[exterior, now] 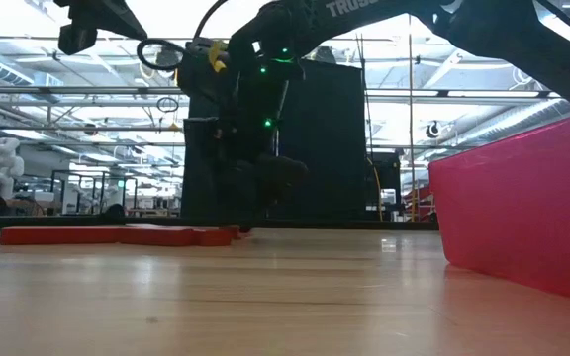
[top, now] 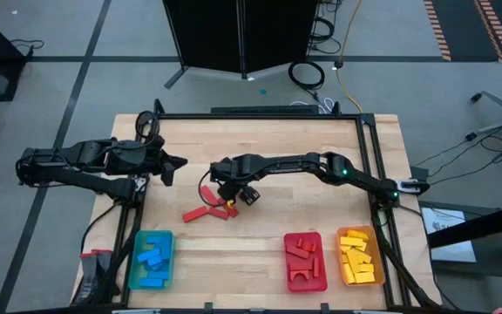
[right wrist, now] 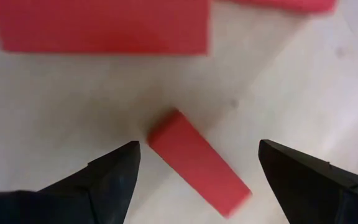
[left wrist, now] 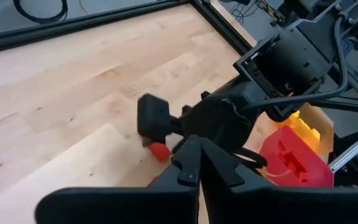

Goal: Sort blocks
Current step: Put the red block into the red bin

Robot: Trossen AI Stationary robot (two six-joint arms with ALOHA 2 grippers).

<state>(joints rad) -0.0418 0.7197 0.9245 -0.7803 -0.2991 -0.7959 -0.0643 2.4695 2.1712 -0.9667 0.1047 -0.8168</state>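
1. The right gripper (right wrist: 194,165) hangs with fingers spread over a red block (right wrist: 197,162) lying mid-table between them.
2. More red blocks (top: 206,211) lie just beside it.
3. The left gripper (top: 181,162), fingers pressed together, waits at the table's left edge.

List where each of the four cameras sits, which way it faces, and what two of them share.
High: overhead, straight down on the table, both arms.
Low: table height, level across; red blocks, right arm above.
Left wrist: past the shut left pincer toward the right arm.
Right wrist: down between the open right pincer on a red block.
Shared: high and left wrist both show the red tray and yellow tray.
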